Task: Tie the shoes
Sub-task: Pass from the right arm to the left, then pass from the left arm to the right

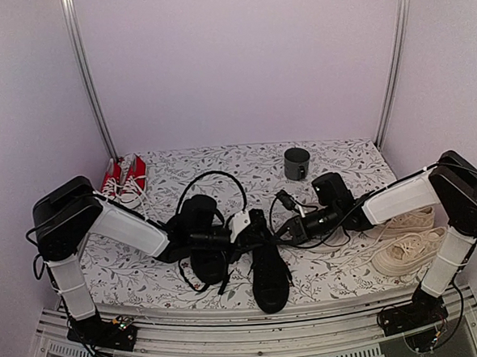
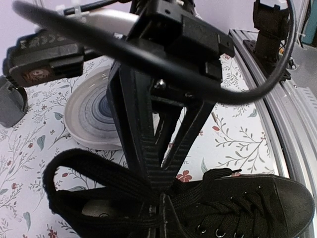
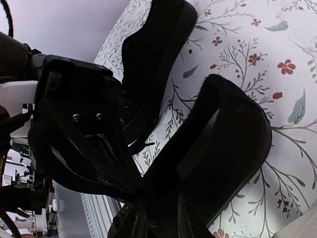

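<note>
Pinched shut, the left gripper (image 2: 159,186) clamps a flat black lace (image 2: 94,171) just above the collar of a black shoe (image 2: 237,208), a detail only the left wrist camera gives; overhead, that spot is lost in black. From above, this right-hand shoe (image 1: 270,278) lies lengthwise toward the table's near edge, heel nearest the arms, while the other black shoe (image 1: 204,245) sits just left of it, roughly parallel. At the right-hand shoe's heel, the right gripper (image 3: 133,191) shows in its own camera against the dark collar, but I cannot tell how far its jaws are parted. Farther back stands a grey cup (image 1: 297,163), contents not visible.
</note>
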Controlling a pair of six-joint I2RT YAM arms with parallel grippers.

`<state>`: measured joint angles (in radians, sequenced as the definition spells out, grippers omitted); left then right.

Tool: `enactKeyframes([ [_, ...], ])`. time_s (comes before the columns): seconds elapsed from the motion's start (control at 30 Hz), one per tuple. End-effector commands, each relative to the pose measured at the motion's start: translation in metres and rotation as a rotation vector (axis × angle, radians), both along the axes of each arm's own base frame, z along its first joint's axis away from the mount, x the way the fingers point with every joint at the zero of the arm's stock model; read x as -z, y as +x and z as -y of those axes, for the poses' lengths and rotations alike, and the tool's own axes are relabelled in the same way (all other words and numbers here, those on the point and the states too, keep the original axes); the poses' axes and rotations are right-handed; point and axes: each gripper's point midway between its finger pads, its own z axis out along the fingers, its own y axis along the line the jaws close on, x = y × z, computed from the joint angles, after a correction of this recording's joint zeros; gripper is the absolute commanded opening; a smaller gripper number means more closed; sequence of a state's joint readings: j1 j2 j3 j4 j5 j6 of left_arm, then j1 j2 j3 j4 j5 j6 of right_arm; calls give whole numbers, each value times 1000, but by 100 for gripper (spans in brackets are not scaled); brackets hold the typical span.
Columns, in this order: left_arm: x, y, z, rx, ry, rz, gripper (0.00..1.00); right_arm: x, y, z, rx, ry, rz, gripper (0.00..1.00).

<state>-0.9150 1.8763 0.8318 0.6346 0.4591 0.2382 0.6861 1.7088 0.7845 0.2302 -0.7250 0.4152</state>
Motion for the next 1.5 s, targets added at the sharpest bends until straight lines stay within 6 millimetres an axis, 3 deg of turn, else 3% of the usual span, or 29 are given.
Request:
enactKeyframes([
  [0.0,-7,7,-4,-26,-26,21,0,-12,-1,-9,-46,64,16,16],
  [0.13,-7,8,-5,-29,-27,21,0,-12,-7,-8,-63,76,-1,2],
  [0.43,-5,9,-8,-31,-21,36,1,-36,-14,-6,-78,122,31,1],
  [0.6,-12,-1,-13,46,-31,69,22,-39,-14,-5,-71,125,30,1],
  [0.73,-7,0,-16,82,5,64,30,-39,-13,-6,-70,125,29,1],
  [1.03,3,-20,-12,265,57,74,50,-40,-13,-6,-69,127,28,1],
  [1.13,5,-5,-8,205,70,100,50,-41,-14,-6,-70,128,27,1],
  [1.23,7,8,-5,153,77,122,43,-41,-14,-6,-69,128,28,1],
  [1.47,5,15,0,130,63,141,35,-43,-15,-6,-73,132,27,1],
])
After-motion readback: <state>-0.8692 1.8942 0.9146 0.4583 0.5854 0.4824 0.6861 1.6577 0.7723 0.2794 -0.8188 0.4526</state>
